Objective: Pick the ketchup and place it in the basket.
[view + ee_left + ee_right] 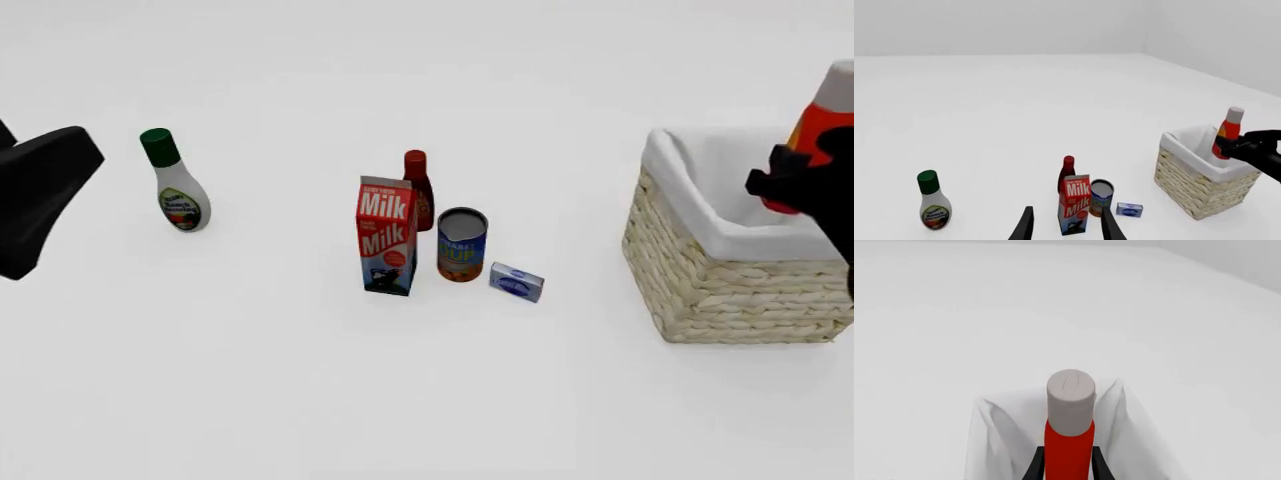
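Nearest to me on the white tabletop (267, 400) I see a small blue and white box (515, 282) lying flat. Just beside it to the left stands a blue can (461, 245) with a grey lid. The milk carton (386, 236) stands upright just left of the can, its red and white front facing me. Right behind the carton is a slim dark red bottle (418, 187) with a red cap. Well apart to the left, a little farther back, stands a white bottle (176, 182) with a green cap.

My left claw (1066, 227) hangs above the near side of the carton and can, its two dark fingers spread and pinching nothing.

Over on the right sits the basket (727, 280), woven tan wicker with a white cloth lining folded over the rim.

My right claw (1067, 467) has its fingers pressed against the red body of the ketchup (1226, 132), one on each side. The bottle is upright, white cap on top, held over the basket's open mouth. In the left wrist view its lower end shows above the near rim, so its base is clear of the bottom.
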